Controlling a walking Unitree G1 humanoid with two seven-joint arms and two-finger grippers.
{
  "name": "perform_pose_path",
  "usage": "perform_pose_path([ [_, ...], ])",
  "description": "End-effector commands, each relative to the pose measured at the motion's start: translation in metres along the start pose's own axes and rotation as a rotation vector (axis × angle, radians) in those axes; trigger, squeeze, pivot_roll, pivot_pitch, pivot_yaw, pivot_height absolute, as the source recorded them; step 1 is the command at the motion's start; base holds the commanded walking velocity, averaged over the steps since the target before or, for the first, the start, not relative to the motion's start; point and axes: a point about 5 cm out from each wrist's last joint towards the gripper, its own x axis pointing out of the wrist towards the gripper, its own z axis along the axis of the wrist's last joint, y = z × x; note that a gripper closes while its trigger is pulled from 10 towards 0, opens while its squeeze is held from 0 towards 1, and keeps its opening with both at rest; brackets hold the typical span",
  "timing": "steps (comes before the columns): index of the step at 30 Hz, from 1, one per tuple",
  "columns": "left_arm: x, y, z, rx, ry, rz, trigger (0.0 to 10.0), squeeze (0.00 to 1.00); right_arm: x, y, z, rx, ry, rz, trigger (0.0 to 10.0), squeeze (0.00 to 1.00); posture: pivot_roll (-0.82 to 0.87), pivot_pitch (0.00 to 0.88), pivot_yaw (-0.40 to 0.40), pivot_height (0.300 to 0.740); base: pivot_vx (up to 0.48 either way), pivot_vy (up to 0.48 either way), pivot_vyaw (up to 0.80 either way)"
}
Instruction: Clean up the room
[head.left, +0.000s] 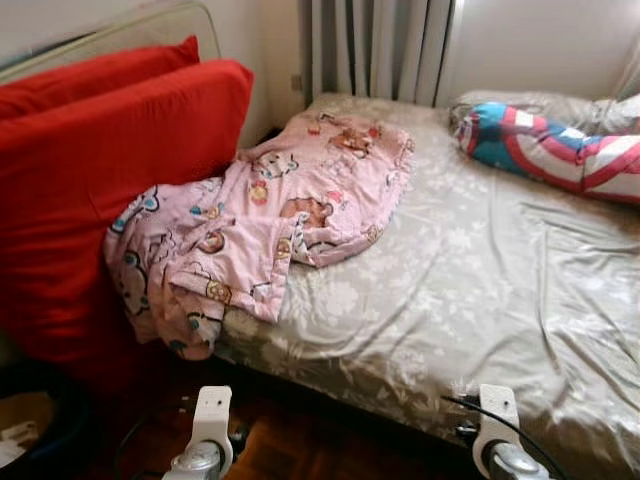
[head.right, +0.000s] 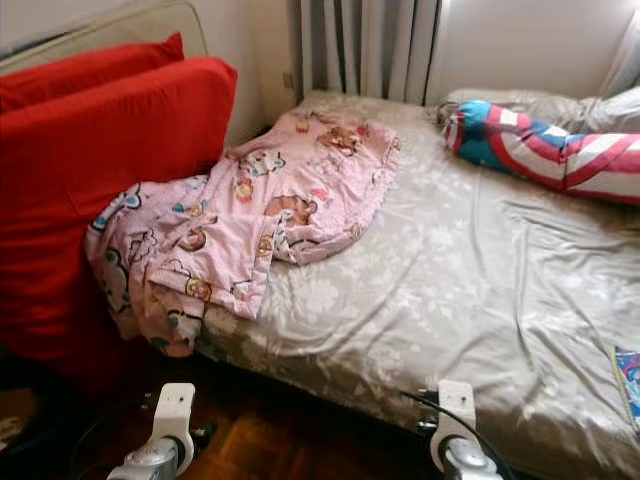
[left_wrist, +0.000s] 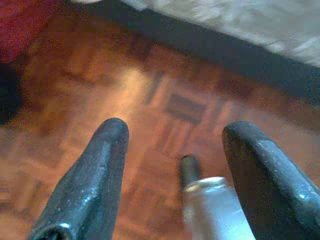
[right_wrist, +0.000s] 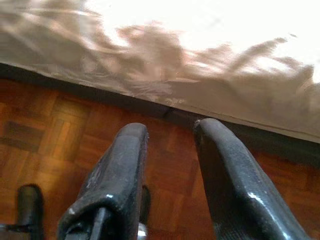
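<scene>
A crumpled pink cartoon-print blanket lies on the left part of the bed, one end hanging off the near left corner. A red, white and blue striped bolster rests at the far right of the mattress. Both arms hang low in front of the bed's near edge, the left arm and the right arm. My left gripper is open over the parquet floor, holding nothing. My right gripper is open too, pointing at the floor beside the bed's edge.
Two large red cushions lean against the bed's left side. Grey curtains hang behind the bed. A small colourful flat item lies at the bed's near right edge. A dark object sits on the parquet floor at the lower left.
</scene>
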Motion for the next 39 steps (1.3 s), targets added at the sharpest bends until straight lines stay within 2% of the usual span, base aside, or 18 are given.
perform_pose_path([
  [1,0.0006,0.0001,0.0036,0.011,-0.009,0.003,10.0,0.00,-0.0006,0.0004,-0.0054,0.002,0.018,0.004,10.0,0.00,0.04,0.000,0.004,0.740,0.000,0.472,0.00],
  [4,0.0006,0.0001,0.0035,0.011,-0.008,0.003,10.0,0.00,-0.0006,0.0003,-0.0055,0.002,0.019,0.003,10.0,0.00,0.04,0.000,0.005,0.740,0.000,0.471,0.00],
  [21,0.0006,0.0000,0.0036,0.009,-0.009,0.002,10.0,0.00,-0.0006,0.0004,-0.0053,0.002,0.018,0.005,10.0,0.00,0.04,0.000,0.005,0.740,0.000,0.028,0.00],
  [27,0.0006,-0.0002,0.0034,0.007,-0.009,0.003,10.0,0.00,-0.0006,0.0002,-0.0054,0.001,0.018,0.006,10.0,0.00,0.04,0.000,0.005,0.740,0.000,-0.234,0.00],
  [39,0.0005,-0.0004,0.0034,0.008,-0.009,0.002,10.0,0.00,-0.0006,0.0002,-0.0054,-0.001,0.018,0.012,10.0,0.00,0.04,0.000,0.005,0.740,0.000,0.480,0.00],
])
